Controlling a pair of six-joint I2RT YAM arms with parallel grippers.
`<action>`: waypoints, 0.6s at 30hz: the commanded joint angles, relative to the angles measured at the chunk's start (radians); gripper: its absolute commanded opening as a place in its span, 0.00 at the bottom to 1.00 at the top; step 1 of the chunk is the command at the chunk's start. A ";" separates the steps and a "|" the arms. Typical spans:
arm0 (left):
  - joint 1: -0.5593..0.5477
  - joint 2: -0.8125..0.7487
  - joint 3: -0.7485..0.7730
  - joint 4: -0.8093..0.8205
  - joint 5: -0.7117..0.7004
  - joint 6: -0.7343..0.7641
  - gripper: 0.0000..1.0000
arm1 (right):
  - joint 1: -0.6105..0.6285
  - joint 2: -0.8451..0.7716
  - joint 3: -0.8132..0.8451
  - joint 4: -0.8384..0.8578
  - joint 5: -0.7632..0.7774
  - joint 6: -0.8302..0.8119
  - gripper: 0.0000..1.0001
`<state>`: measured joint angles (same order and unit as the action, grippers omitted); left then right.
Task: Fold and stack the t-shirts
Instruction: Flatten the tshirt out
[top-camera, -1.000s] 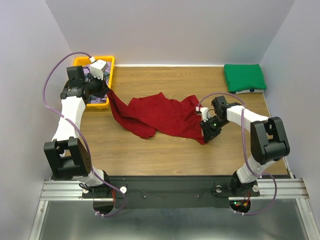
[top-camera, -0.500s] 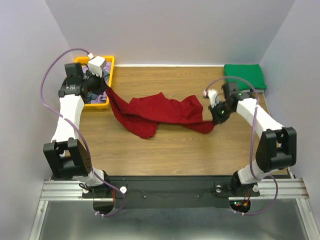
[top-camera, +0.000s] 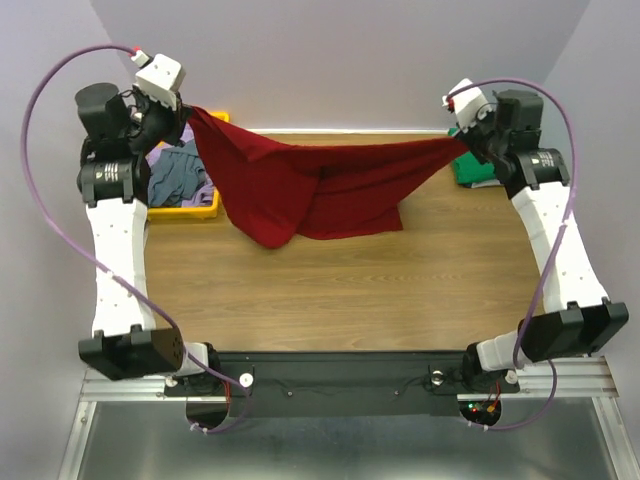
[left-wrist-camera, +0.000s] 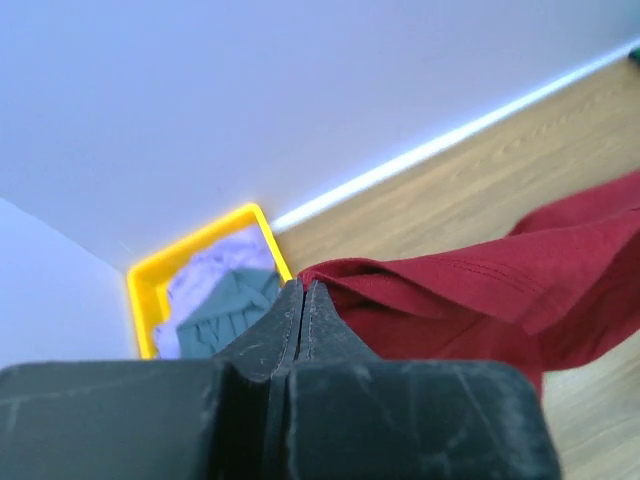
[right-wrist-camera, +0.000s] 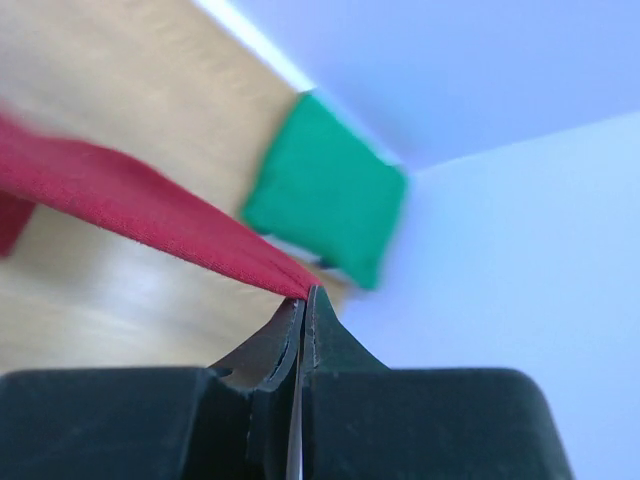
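The dark red t-shirt (top-camera: 310, 180) hangs stretched between both raised arms above the table, its lower part drooping toward the wood. My left gripper (top-camera: 185, 112) is shut on its left corner, and the red t-shirt (left-wrist-camera: 480, 290) trails off to the right of the closed fingers in the left wrist view. My right gripper (top-camera: 462, 142) is shut on the other end, where the taut red t-shirt (right-wrist-camera: 150, 205) runs into the fingertips. A folded bright green t-shirt (right-wrist-camera: 325, 185) lies at the back right corner, mostly hidden behind my right arm in the top view. Grey-blue t-shirt (left-wrist-camera: 225, 305) and lavender t-shirt (left-wrist-camera: 215, 265) lie crumpled in the tray.
The yellow tray (top-camera: 190, 212) sits at the back left of the wooden table (top-camera: 340, 290), under my left arm. Walls close in the table on the left, back and right.
Both arms have lifted and spread apart, raising the red t-shirt off the table and pulling it taut. The right gripper closed on the cloth during this time.
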<state>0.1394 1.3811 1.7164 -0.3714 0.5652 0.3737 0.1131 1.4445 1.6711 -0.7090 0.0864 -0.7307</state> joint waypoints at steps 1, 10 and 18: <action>0.000 -0.187 0.002 0.166 0.006 -0.064 0.00 | -0.003 -0.114 0.130 0.114 0.130 -0.082 0.01; 0.002 -0.502 0.021 0.365 -0.102 -0.153 0.00 | -0.004 -0.237 0.398 0.166 0.145 -0.142 0.01; 0.000 -0.515 0.219 0.414 -0.232 -0.128 0.00 | -0.003 -0.251 0.538 0.244 0.153 -0.246 0.00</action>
<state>0.1394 0.8143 1.8782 -0.0196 0.4374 0.2371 0.1127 1.1702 2.1792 -0.5491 0.1936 -0.9047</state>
